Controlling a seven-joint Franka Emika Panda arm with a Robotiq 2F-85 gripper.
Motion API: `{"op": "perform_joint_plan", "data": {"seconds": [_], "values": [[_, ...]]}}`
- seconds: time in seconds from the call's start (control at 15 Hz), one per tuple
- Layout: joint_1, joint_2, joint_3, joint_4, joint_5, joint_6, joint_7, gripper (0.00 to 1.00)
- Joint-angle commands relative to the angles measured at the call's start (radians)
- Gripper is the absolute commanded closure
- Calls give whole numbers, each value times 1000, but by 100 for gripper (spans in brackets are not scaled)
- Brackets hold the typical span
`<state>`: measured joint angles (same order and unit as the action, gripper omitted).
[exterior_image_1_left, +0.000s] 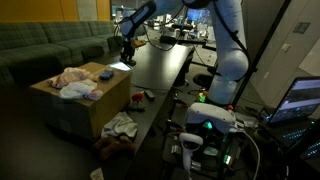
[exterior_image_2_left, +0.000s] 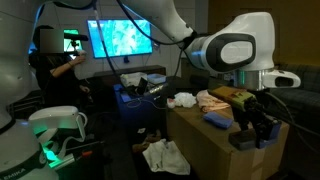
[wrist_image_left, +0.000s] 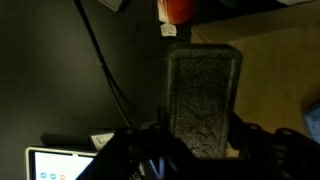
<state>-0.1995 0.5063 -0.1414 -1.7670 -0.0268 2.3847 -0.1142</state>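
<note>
My gripper (wrist_image_left: 200, 150) is shut on a dark grey, rough-textured rectangular block (wrist_image_left: 203, 95) that stands lengthwise between the fingers in the wrist view. In both exterior views the gripper (exterior_image_1_left: 126, 57) (exterior_image_2_left: 255, 132) hangs at a corner of a cardboard box (exterior_image_1_left: 85, 108) (exterior_image_2_left: 205, 150), just above its top. A blue item (exterior_image_1_left: 105, 73) (exterior_image_2_left: 217, 121) lies on the box close to the gripper. Pink and white cloths (exterior_image_1_left: 72, 80) (exterior_image_2_left: 213, 98) lie further along the box top.
A long dark table (exterior_image_1_left: 160, 65) runs beside the box. Crumpled cloths lie on the table. A green sofa (exterior_image_1_left: 50, 45) stands behind. A person (exterior_image_2_left: 52, 60) stands by a lit screen (exterior_image_2_left: 125, 38). The robot base (exterior_image_1_left: 205, 125) is near.
</note>
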Motion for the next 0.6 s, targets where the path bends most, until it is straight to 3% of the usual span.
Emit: {"op": "perform_joint_plan", "data": {"seconds": [0.0,0.53], "values": [[-49,-93,-19,-125,13,22,-14,70],[-146,-65,-89,-255,22,94,0,70]]}}
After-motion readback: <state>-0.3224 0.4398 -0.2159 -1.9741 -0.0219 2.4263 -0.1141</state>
